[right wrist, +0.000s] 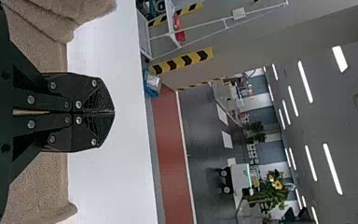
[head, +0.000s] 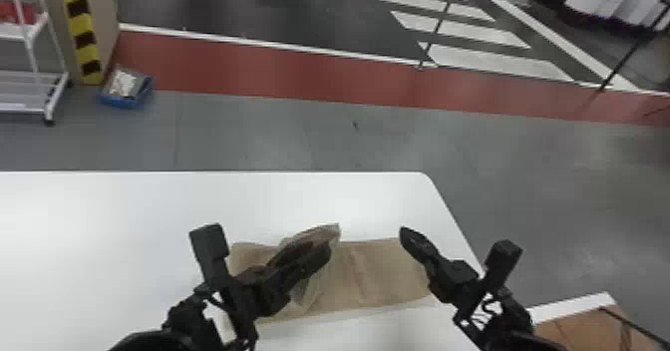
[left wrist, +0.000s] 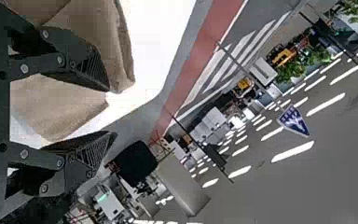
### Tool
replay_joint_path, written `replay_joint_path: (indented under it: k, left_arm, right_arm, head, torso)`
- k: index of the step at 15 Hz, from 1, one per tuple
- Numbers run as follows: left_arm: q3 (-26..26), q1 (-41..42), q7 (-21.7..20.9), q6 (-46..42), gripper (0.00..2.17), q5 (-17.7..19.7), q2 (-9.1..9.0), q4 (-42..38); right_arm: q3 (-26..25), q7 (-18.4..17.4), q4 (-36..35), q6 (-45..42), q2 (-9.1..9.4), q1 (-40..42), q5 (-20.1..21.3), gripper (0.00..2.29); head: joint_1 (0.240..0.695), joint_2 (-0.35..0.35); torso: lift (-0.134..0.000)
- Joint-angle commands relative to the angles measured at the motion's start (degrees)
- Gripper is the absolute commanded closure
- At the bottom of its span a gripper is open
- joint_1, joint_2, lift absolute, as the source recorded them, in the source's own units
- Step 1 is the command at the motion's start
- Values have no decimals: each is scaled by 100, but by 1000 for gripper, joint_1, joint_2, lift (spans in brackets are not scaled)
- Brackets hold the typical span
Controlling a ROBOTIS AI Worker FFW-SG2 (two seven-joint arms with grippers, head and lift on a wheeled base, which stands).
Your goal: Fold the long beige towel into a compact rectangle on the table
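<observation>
Towel [head: 389,270] lay near table's [head: 379,195] right edge, left gripper [left wrist: 112,111] parted beside a rumpled flap, right gripper [right wrist: 113,112] clenched on nothing visible; withdrawing left fingers carelessly risked snagging that flap, skewing the fold.

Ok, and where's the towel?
In the head view, the towel lies low near the middle, on the right-hand part of the white table, with the right gripper by its right end.
</observation>
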Motion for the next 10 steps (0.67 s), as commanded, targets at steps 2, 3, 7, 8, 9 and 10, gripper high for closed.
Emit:
replay_joint_path:
  k: [2, 3, 7, 8, 9, 10]
  left_arm:
    - [-433, -265, -167, -10, 522, 7, -15, 534]
    - [-485, -274, -176, -10, 522, -28, -15, 490]
    - [-450, 174, 246, 60, 522, -318, 290, -1013]
    - [-380, 280, 430, -28, 522, -634, 528, -1321]
    - [-257, 412, 527, -256, 522, -854, 721, -1488]
    - [-239, 447, 580, -608, 525, -986, 809, -1514]
  right_arm:
    - [-64, -7, 32, 33, 5, 22, -43, 1504]
    - [-81, -7, 32, 86, 31, 22, -43, 1487]
    - [-125, -201, -1005, 859, 400, 427, -140, 535]
    - [-160, -332, -1409, 1105, 541, 515, -158, 481]
    - [-222, -341, -1708, 1334, 690, 559, -149, 485]
    - [-301, -341, -1954, 1580, 831, 576, -149, 485]
  head:
    - [695, -350]
    - [695, -350]
    - [695, -350]
    - [695, -350]
    - [695, -350]
    - [695, -350]
  torso:
    - [0]
    - [0]
    - [0]
    - [0]
    - [0]
    - [0]
